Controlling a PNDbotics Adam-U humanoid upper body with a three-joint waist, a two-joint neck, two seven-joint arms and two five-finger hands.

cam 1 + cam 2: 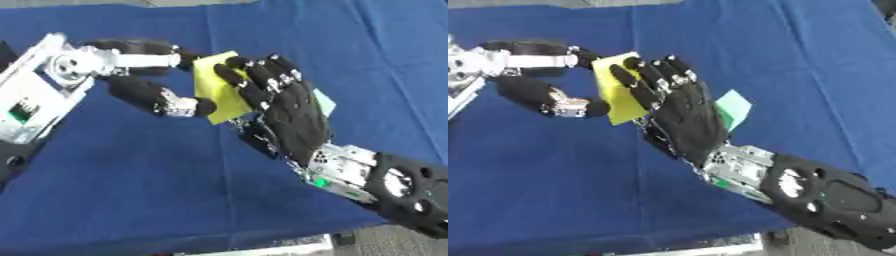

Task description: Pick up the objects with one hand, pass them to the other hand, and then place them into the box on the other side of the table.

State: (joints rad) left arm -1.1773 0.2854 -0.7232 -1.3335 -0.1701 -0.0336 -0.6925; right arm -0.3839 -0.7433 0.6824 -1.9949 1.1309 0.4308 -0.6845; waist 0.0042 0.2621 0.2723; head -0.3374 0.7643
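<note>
Yellow block (220, 87), a box-shaped piece, is held up above the blue tablecloth (157, 190) between the robot's two hands, near the middle of the scene. The left hand (149, 75) reaches in from the upper left side; its upper finger touches the block's top left corner and its lower digit meets the block's lower left edge, so the block is pinched between them. The right hand (677, 112) rises from the lower right, showing its black back, with its fingers spread and nearly straight; their tips lie across the block's right half, overlapping it. Whether the thumb presses the block from behind cannot be seen. Just to the right of the block, partly hidden behind the right hand, a pale green flat piece (733, 107) lies on the cloth. The silver and black forearm of the right arm runs from the block toward the lower right corner. The cloth covers the table on all sides of the block, and a strip of grey floor shows along the near edge.
</note>
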